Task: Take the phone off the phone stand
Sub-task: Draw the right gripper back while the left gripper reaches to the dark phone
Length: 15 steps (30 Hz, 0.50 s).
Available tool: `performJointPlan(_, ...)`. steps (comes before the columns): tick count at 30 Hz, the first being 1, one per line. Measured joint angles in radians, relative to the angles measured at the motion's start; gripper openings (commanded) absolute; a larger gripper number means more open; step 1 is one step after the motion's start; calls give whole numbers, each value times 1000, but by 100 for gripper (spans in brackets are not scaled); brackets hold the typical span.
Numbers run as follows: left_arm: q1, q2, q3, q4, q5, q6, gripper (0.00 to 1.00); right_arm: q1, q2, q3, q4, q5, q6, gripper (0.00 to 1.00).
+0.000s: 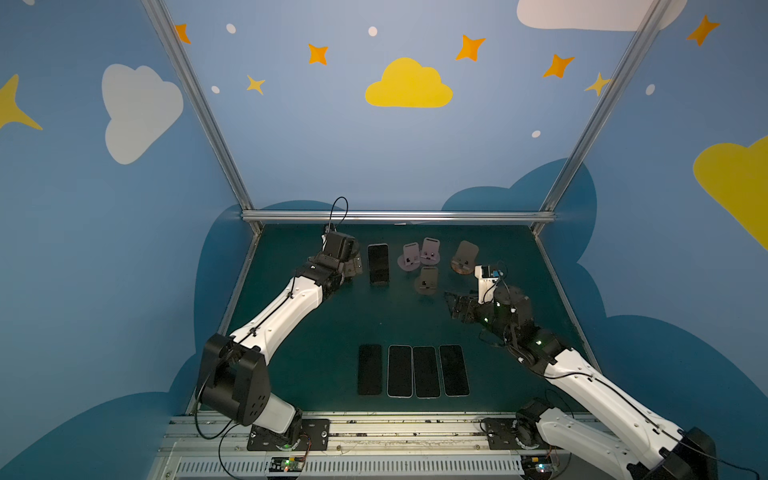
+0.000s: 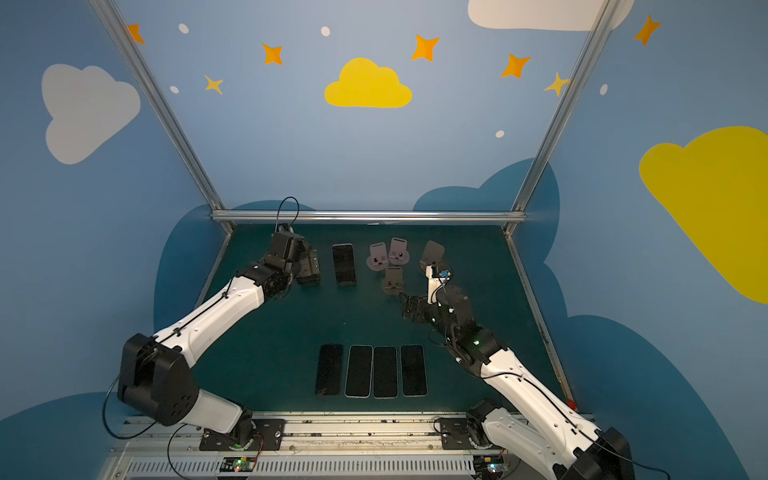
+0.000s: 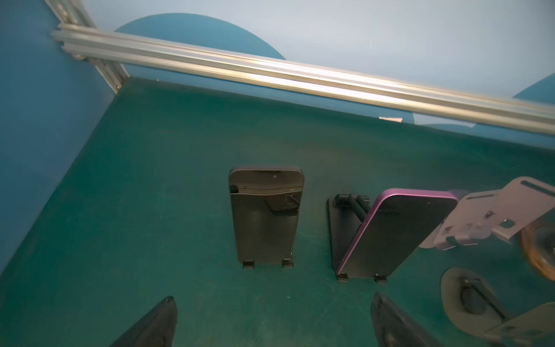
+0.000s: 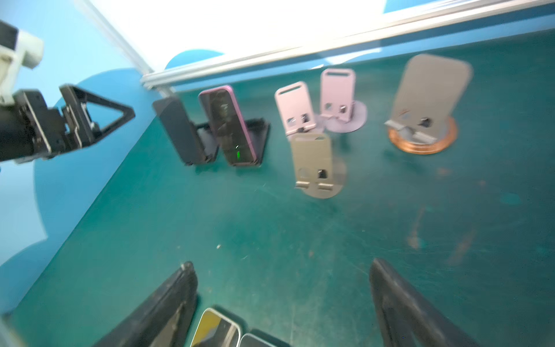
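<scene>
The phone (image 1: 378, 264) (image 3: 399, 237) has a dark screen and a purple edge. It leans upright on a black phone stand (image 3: 345, 222) at the back of the green table, a little left of the middle. My left gripper (image 1: 354, 266) (image 3: 274, 297) hangs open just left of it, facing a black stand (image 3: 265, 216) that holds another dark phone, with bare mat between its fingers. My right gripper (image 1: 451, 306) (image 4: 283, 266) is open over the mat at mid right, well short of the phone (image 4: 228, 126), and holds nothing.
Two pink stands (image 1: 410, 257) (image 1: 430, 251), a grey stand (image 1: 428, 280) and a copper-based stand (image 1: 464, 257) stand empty right of the phone. Several phones (image 1: 400, 371) lie flat in a row near the front edge. An aluminium rail (image 1: 395, 216) bounds the back.
</scene>
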Motion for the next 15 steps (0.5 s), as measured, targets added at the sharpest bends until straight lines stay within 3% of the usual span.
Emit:
performJointPlan(6, 23, -7, 35, -42, 64, 47, 100, 0, -99, -153, 105, 69, 21, 90)
performJointPlan(15, 117, 149, 58, -52, 157, 34, 100, 0, -17, -177, 118, 122, 50, 90)
